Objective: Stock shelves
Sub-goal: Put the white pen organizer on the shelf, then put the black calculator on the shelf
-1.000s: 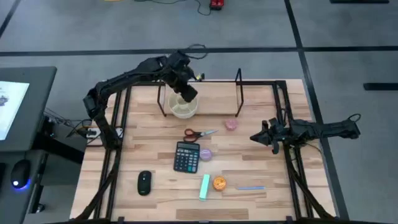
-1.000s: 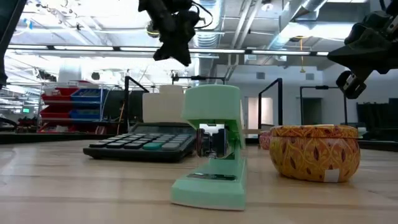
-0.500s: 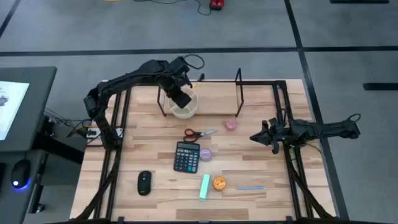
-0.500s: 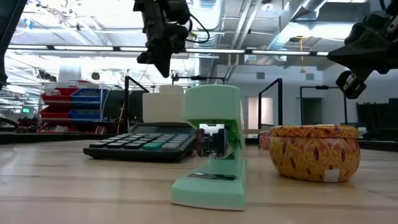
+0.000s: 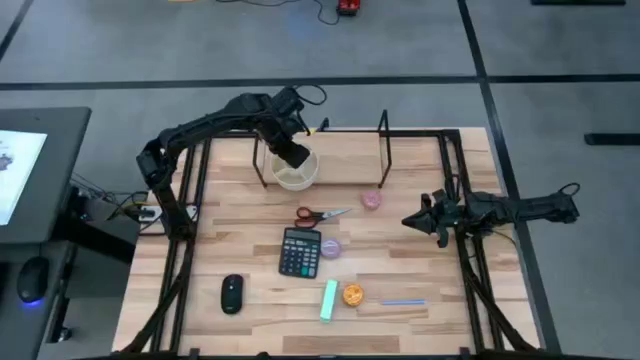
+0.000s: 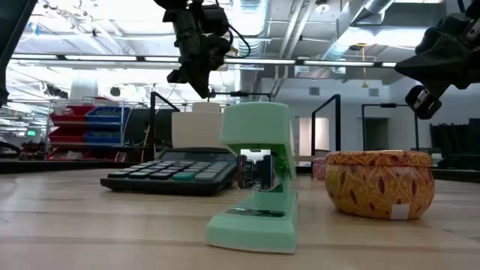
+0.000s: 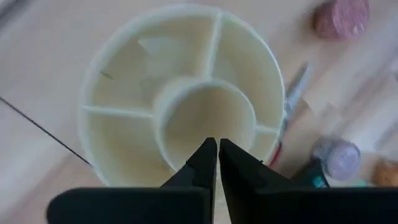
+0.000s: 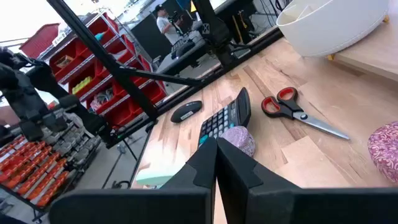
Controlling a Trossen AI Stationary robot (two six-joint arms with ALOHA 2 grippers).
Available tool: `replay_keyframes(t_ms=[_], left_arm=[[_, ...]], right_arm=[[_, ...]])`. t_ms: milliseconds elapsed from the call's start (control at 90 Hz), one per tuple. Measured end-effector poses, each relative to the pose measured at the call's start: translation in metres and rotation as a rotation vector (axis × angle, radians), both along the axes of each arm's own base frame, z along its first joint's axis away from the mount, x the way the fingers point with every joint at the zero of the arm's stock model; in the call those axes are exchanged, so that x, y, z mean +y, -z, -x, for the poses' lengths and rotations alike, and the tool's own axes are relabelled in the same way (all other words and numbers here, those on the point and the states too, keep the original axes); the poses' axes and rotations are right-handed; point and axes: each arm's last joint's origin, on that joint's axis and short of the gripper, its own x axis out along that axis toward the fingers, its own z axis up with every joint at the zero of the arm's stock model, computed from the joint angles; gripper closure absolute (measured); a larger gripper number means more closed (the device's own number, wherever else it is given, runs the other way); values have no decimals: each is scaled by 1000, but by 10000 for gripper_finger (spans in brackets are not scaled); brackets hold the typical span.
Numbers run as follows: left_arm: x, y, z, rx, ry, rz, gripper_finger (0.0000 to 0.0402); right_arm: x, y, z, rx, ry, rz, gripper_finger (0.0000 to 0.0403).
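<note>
High view: nearest lie a green stapler (image 5: 329, 300), an orange tin (image 5: 352, 294) and a black mouse (image 5: 232, 293), then a calculator (image 5: 300, 251) and red-handled scissors (image 5: 318, 214). The right gripper (image 5: 409, 222) waits at the table's right edge, fingers pressed together, holding nothing. Farther back stands the rack (image 5: 320, 160), at the table's far edge. A cream divided bowl (image 5: 296, 174) sits on its left part. The left gripper (image 5: 291, 154) hangs over that bowl, jaws closed and empty.

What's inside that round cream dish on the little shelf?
Nothing shows inside the round dish: its centre cup and visible outer compartments look empty. The left gripper, fingers shut, hovers above and covers part of the nearest compartment.
</note>
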Motion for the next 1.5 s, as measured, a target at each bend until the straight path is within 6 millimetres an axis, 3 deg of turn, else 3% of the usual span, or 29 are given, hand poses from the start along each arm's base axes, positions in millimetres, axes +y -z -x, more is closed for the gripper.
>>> replay_keyframes(t_ms=[278,1067,1278,1500], left_arm=[[2,13,-8,113,-67,-130,402],[21,15,13,271,-154,-223,402],[19,-4,9,222,-156,-259,402],[12,-40,2,111,-152,-308,402]], right_arm=[[0,0,0,-2,0,0,403],[0,0,0,-4,0,-1,403],[0,0,0,-4,0,0,403],[0,0,0,-4,0,-1,403]])
